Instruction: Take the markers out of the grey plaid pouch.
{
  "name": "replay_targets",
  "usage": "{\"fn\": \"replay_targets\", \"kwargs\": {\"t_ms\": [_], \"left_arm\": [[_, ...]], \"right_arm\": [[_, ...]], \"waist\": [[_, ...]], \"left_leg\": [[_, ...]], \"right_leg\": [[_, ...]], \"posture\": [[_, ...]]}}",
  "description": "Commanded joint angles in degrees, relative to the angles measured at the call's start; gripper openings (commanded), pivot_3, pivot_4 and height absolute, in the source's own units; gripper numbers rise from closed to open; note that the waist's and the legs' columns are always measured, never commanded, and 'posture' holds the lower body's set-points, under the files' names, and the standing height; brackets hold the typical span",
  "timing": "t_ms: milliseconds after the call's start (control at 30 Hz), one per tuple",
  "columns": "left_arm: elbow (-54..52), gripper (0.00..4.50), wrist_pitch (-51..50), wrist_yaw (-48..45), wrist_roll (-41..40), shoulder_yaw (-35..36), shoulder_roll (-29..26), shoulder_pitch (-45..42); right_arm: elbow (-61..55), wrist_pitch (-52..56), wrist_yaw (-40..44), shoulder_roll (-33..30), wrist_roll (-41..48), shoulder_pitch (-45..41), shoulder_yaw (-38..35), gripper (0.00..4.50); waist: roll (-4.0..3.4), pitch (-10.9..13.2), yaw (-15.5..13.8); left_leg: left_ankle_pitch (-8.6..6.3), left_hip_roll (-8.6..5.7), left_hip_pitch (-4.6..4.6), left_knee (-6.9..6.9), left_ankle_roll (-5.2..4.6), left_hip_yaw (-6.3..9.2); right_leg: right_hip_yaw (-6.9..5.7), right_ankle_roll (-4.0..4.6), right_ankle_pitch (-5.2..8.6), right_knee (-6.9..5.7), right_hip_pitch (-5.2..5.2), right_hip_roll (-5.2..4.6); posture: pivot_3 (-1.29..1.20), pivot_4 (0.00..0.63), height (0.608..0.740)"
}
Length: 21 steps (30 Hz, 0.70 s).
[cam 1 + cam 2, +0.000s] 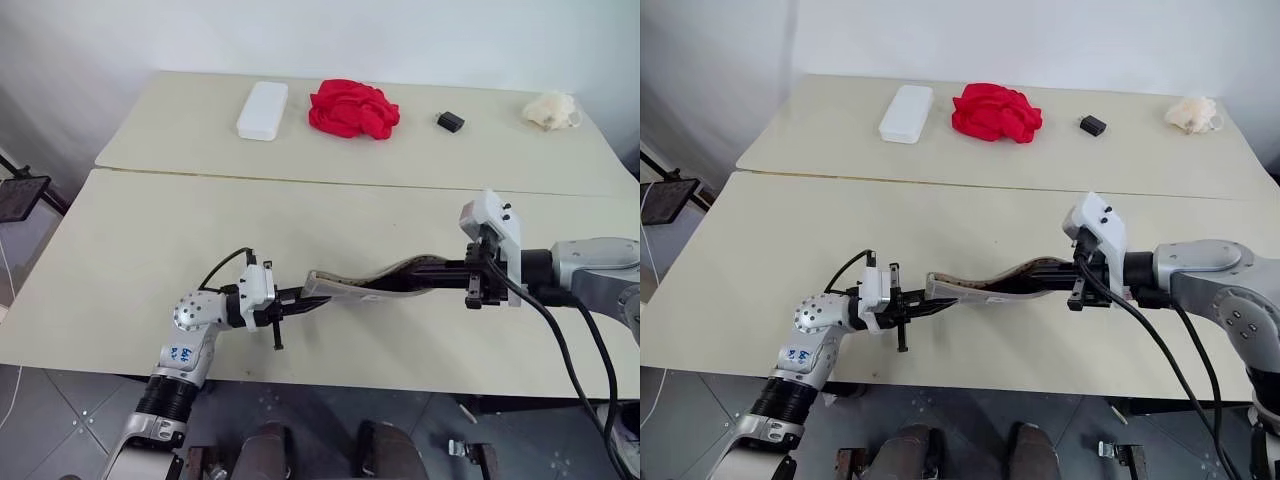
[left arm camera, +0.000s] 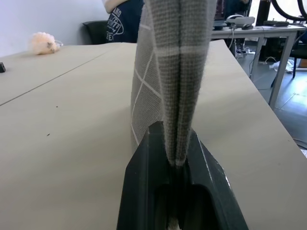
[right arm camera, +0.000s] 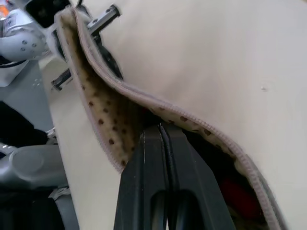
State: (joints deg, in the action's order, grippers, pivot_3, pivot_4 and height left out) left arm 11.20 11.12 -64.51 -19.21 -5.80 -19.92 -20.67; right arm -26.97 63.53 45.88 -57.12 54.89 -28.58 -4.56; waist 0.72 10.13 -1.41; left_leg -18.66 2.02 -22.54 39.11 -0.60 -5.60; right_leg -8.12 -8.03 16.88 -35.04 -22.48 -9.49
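Observation:
The grey plaid pouch [image 1: 370, 285] hangs stretched between my two grippers just above the front part of the table [image 1: 150, 260]. My left gripper [image 1: 318, 298] is shut on the pouch's left end; in the left wrist view the folded plaid fabric [image 2: 177, 72] rises from between the fingers [image 2: 144, 172]. My right gripper [image 1: 425, 270] is shut at the pouch's open right end, fingertips pressed together against the tan dotted lining [image 3: 108, 115] just under the rim. A red marker [image 3: 240, 196] shows dimly inside the pouch's mouth. The rest of the inside is hidden.
On the far table lie a white rectangular box [image 1: 262, 110], a red cloth heap [image 1: 353, 108], a small black object [image 1: 450, 122] and a cream crumpled thing [image 1: 551, 110]. A seam [image 1: 300, 180] divides the two tables. A person in a dark shirt [image 2: 122, 19] stands beyond the table.

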Motion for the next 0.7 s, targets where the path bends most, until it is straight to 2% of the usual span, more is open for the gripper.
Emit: {"fn": "replay_targets", "kwargs": {"t_ms": [33,233,367,467,600,700], "left_arm": [[-1.9,0.00,-0.1,0.6,-0.1,-0.1,0.2,-0.9],[-2.4,0.00,0.4,0.9,0.1,-0.6,0.8,-0.8],[-2.3,0.00,1.2,1.1,0.5,-1.1,1.6,-1.1],[-2.2,0.00,1.2,1.4,0.8,-1.5,2.1,-1.6],[-2.7,0.00,0.7,1.7,0.9,-1.9,2.6,-1.7],[-2.9,0.00,0.6,1.8,0.7,-2.0,2.5,-1.5]], "right_arm": [[-1.6,-1.6,2.3,-2.3,-2.0,0.3,0.2,0.04],[-0.8,-1.3,1.6,-3.3,-7.9,-0.1,5.1,0.04],[-1.4,5.5,-4.2,-0.3,-9.8,-4.2,9.6,0.04],[-1.6,10.0,-6.9,3.1,-8.6,-6.3,9.5,0.04],[-2.2,14.4,-9.8,7.2,-7.4,-8.3,7.8,0.88],[-3.1,15.3,-11.5,8.7,-7.9,-9.0,7.3,1.95]], "waist": [[0.00,0.0,0.0],[0.00,0.0,0.1],[0.00,0.0,0.1],[0.00,0.0,0.1],[0.00,0.0,0.0],[0.00,0.0,0.1]], "left_leg": [[0.00,0.00,0.00,0.00,0.00,0.00],[0.00,0.01,0.01,0.00,0.00,0.00],[0.00,0.01,0.01,0.00,0.00,0.00],[0.01,0.02,0.01,0.00,0.01,0.02],[0.01,0.01,0.00,0.00,0.01,0.02],[0.00,0.00,-0.04,0.00,0.00,0.03]], "right_leg": [[0.00,-0.01,0.00,0.00,0.00,0.00],[0.00,0.00,0.00,0.00,0.00,0.00],[0.00,0.00,0.00,0.00,-0.01,0.00],[0.00,0.00,0.00,-0.01,-0.01,0.00],[-0.01,0.00,0.00,-0.01,-0.01,0.00],[-0.01,0.00,0.00,0.01,-0.02,0.00]], "posture": [[0.00,0.150,0.740],[0.00,0.150,0.740],[0.00,0.150,0.740],[0.00,0.150,0.740],[0.00,0.150,0.740],[0.00,0.150,0.740]]}}
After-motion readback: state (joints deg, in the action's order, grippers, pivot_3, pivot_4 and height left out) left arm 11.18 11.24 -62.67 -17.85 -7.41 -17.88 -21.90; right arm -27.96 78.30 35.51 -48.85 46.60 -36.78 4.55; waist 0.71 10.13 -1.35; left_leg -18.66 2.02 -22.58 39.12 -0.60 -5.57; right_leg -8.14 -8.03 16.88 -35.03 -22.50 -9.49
